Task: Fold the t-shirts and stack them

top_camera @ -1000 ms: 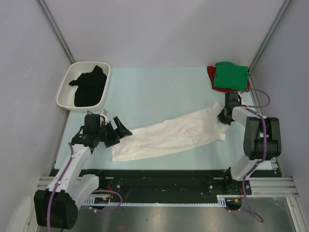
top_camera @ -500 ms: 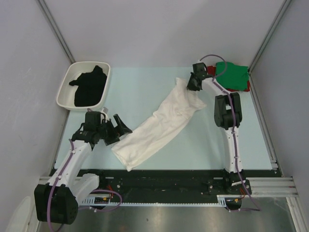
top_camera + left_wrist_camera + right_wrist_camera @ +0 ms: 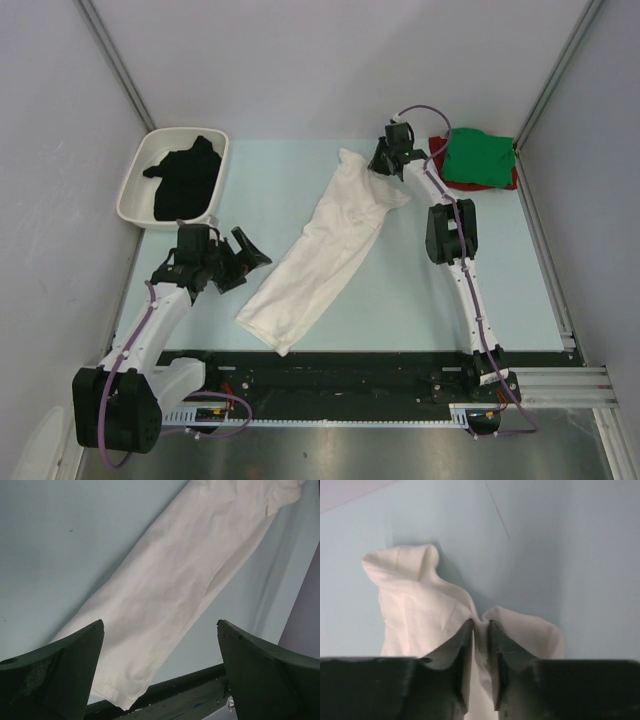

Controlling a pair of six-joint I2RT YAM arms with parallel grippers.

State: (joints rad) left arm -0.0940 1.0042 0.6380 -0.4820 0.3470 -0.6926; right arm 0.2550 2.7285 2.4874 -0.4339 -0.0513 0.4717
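Note:
The white t-shirt (image 3: 325,245) lies as a long folded band running diagonally from near left to far right on the pale table. My right gripper (image 3: 385,165) is opening at its far end; in the right wrist view a pinch of white cloth (image 3: 481,630) sits between the slightly open jaws of that gripper (image 3: 481,625). My left gripper (image 3: 250,262) stands wide open just left of the shirt's near end, and its wrist view shows the white t-shirt (image 3: 175,585) lying beyond the spread fingers (image 3: 65,670). The green t-shirt (image 3: 480,158) rests on the red t-shirt (image 3: 437,152) at far right. The black t-shirt (image 3: 185,180) lies in the tray.
A white plastic tray (image 3: 130,195) stands at the far left. Grey walls close in both sides, and a black rail (image 3: 340,370) runs along the near table edge.
My right gripper has swept the shirt's end from the right side to the far middle, swinging the shirt from nearly crosswise to a steep diagonal. The left arm has barely moved.

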